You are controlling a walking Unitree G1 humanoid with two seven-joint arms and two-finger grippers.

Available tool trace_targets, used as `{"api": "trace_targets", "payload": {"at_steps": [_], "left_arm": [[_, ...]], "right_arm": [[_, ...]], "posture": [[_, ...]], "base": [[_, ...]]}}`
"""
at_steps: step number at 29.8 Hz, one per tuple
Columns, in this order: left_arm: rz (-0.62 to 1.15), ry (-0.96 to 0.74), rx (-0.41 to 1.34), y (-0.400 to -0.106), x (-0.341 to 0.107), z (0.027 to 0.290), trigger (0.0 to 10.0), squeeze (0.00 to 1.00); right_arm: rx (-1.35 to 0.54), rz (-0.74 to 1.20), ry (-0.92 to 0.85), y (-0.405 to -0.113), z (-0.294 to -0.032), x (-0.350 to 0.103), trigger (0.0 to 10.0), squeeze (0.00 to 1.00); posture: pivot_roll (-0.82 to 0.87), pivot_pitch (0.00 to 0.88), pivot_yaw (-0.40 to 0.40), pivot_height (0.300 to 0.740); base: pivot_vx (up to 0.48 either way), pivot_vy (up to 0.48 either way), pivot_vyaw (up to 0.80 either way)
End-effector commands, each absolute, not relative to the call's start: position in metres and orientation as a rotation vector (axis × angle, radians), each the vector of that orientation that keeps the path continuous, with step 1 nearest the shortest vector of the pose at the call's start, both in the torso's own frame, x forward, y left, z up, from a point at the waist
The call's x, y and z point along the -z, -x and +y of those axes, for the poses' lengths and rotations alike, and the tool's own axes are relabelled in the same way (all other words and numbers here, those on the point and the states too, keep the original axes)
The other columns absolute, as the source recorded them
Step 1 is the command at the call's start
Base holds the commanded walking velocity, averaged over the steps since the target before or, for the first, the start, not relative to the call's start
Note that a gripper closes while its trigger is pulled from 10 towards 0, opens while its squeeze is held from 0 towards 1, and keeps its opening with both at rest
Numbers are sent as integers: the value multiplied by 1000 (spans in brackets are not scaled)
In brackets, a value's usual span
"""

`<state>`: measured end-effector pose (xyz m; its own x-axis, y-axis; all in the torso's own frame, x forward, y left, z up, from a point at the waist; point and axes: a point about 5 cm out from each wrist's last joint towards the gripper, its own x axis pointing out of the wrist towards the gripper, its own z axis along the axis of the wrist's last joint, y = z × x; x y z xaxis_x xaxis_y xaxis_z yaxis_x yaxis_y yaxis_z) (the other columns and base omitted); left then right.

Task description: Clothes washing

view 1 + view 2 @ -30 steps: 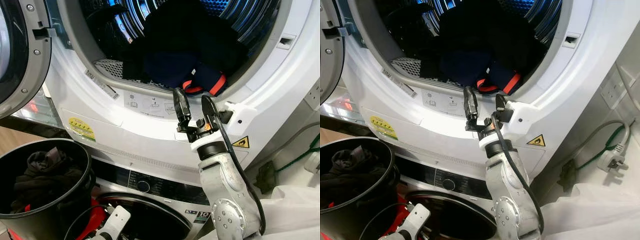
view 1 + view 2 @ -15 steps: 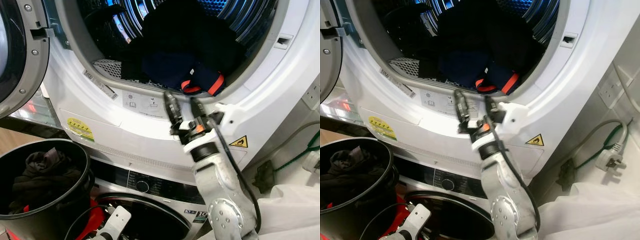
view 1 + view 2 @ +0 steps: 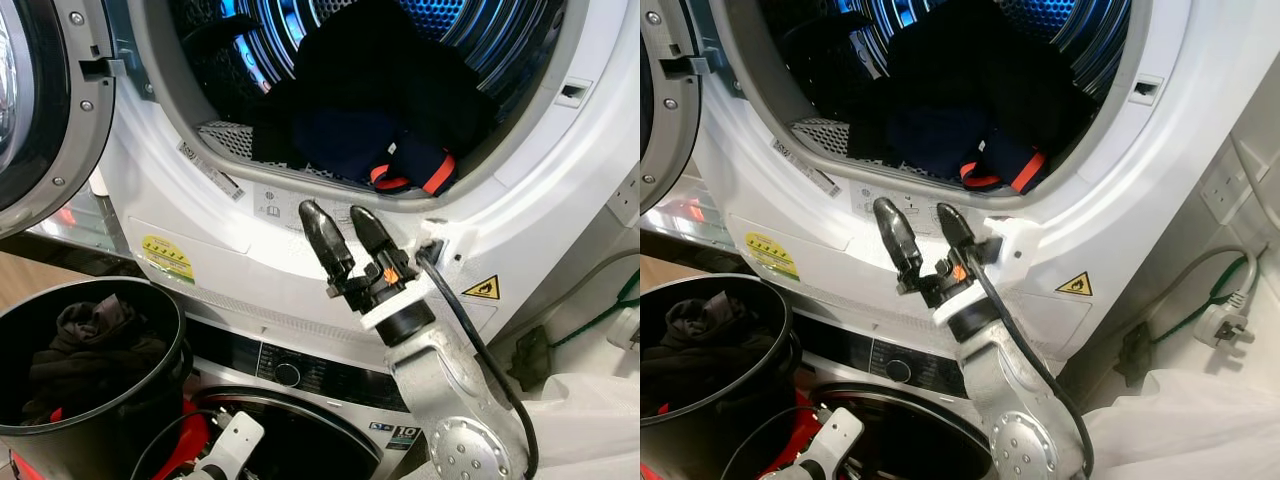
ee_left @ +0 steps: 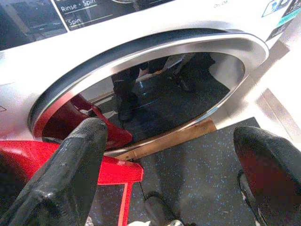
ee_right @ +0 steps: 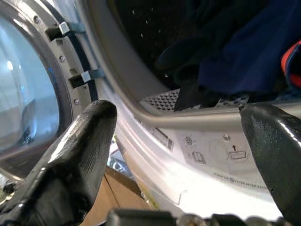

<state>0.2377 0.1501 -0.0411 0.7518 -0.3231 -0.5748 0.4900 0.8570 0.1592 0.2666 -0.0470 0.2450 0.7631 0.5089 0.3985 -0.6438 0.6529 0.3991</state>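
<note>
- Clothes (image 3: 380,110) lay heaped in the upper drum (image 3: 470,30), a dark pile with a navy piece and orange-red trim at the front lip; more dark clothes (image 3: 90,350) sat in the black bin (image 3: 150,385) at lower left.
- Right gripper (image 3: 338,232) stood just below the drum's lip, in front of the white sill (image 3: 250,215), fingers spread wide and holding nothing.
- Over the last second it had swung from pointing straight up under the orange trim to leaning toward the robot's left, ending further from the pile.
- Judged from that, the arm was pulling back from the drum or re-aiming, not closing on cloth; no garment had moved with it.
- Left gripper (image 4: 169,169) hung low before the lower machine's door (image 4: 155,61), its fingers well apart and empty, near a red frame (image 4: 70,165).
- Upper door (image 3: 45,110) stood swung open at left, so the way into the drum stayed free.
</note>
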Motion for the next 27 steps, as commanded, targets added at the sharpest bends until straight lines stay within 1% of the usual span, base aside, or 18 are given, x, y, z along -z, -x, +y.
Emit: {"api": "trace_targets", "payload": {"at_steps": [1, 4, 10, 17, 24, 27], "left_arm": [[577, -316, 457, -234, 44, 149, 10000, 0], [577, -316, 458, -234, 44, 149, 10000, 0], [571, -311, 451, -237, 42, 148, 10000, 0], [571, -319, 448, -238, 42, 151, 10000, 0], [567, -322, 438, -239, 41, 154, 10000, 0], [567, -324, 438, -240, 40, 155, 10000, 0]], "right_arm": [[-642, -275, -591, -268, -48, -248, 10000, 0], [-629, -306, -609, -269, -51, -257, 10000, 0], [-597, -319, -599, -274, -52, -259, 10000, 0], [-492, -348, -529, -298, -52, -267, 10000, 0], [-488, -399, -486, -307, -50, -279, 10000, 0], [-506, -410, -480, -310, -42, -283, 10000, 0]], "posture": [[79, 0, -103, 740], [74, 0, -102, 740], [73, 0, -98, 740], [74, 0, -86, 740], [80, 0, -86, 740], [77, 0, -82, 740]], "base": [[0, 0, 0], [0, 0, 0], [0, 0, 0], [0, 0, 0], [0, 0, 0], [0, 0, 0]]}}
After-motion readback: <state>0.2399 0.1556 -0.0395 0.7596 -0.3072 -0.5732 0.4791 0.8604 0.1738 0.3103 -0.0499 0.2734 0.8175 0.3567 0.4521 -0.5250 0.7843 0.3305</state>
